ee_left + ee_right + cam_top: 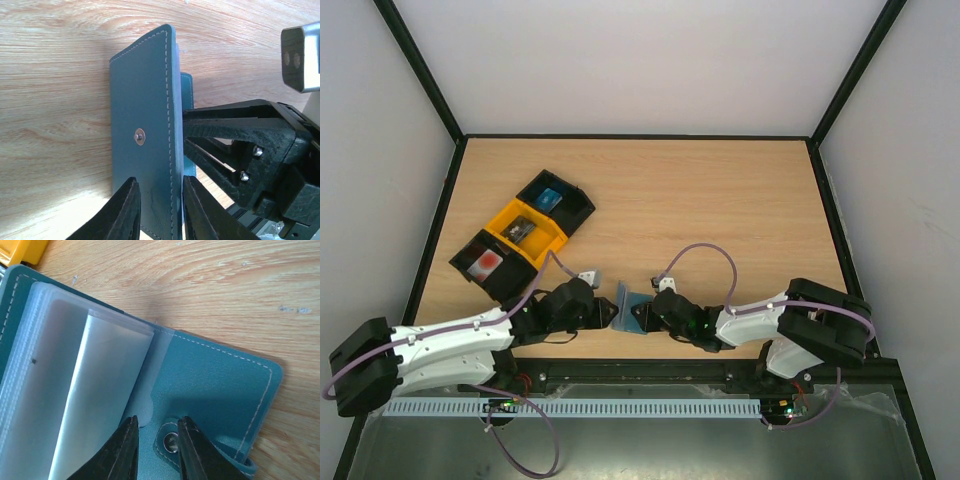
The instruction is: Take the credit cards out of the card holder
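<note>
Top external view puts the soft blue-grey bifold card holder partly open on the wooden table near its front edge, between your two grippers. Your left gripper straddles one upright cover, your right gripper the snap flap. Whether either actually clamps, you cannot tell.
</note>
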Robot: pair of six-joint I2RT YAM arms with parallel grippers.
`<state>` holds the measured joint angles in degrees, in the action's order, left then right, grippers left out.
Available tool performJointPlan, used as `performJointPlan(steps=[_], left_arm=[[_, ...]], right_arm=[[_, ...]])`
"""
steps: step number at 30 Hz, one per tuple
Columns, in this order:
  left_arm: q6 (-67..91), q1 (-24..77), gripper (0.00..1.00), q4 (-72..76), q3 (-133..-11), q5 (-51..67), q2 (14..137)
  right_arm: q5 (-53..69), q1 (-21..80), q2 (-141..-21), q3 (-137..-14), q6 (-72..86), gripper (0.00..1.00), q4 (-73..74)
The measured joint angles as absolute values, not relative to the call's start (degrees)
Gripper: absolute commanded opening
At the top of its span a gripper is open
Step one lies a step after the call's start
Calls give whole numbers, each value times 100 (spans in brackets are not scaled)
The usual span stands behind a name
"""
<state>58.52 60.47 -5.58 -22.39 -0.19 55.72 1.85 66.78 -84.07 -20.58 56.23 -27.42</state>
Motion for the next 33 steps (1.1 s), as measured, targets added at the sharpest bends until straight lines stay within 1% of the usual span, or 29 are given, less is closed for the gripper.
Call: performJointPlan(steps=[3, 5, 13, 17, 21, 27, 31, 33], left_arm=[[5822, 6047, 16, -449, -2239, 21, 5623], [5813, 6047, 13, -395, -2239, 40, 5660], [5743, 6047, 11, -285, -2239, 60, 5747], [5739, 6047, 3, -285, -2239, 43, 5747], [5763, 6042, 3, -292, -2239, 3, 5747], [5922, 6042, 4, -281, -2228, -10, 5754], [6018, 6036, 3, -274, -2167, -54, 5754], [6045, 6036, 3, -287, -2154, -69, 5754]], right_arm=[[180, 6678, -8420, -2043, 5594, 23, -2786], [178, 6678, -8451, -2043, 5588, 23, -2834], [202, 6678, -8449, -2043, 5572, 27, -2891], [257, 6678, -8243, -2038, 5575, 29, -2770], [296, 6678, -7861, -2040, 5583, 36, -2735], [377, 6678, -7950, -2211, 5570, 37, -2744], [443, 6678, -8193, -2331, 5612, 42, -2777], [460, 6676, -8248, -2331, 5651, 42, -2779]])
